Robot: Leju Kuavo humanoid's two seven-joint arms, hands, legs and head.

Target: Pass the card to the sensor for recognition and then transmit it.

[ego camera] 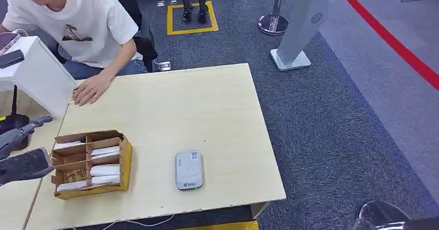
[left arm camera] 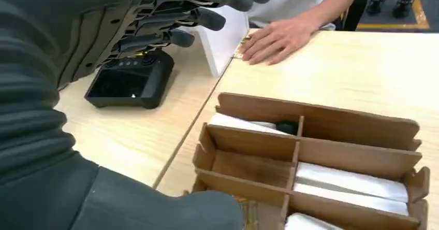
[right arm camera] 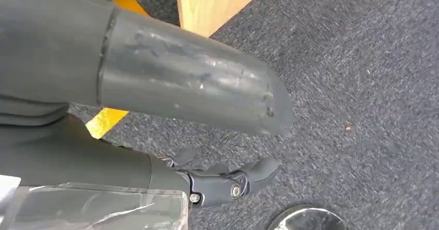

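Cardboard box (ego camera: 91, 163) at the tabletop's (ego camera: 217, 111) near left holds white cards (ego camera: 105, 170); grey sensor (ego camera: 188, 169) lies right of it. Left hand (ego camera: 23, 155) hovers beside the box, fingers (left arm camera: 207, 17) released; right hand (right arm camera: 196, 137) hangs empty.

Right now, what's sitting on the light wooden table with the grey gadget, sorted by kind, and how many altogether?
Cardboard divider box: 1
Grey sensor device: 1
Person's hand resting on the table: 1
Total: 3
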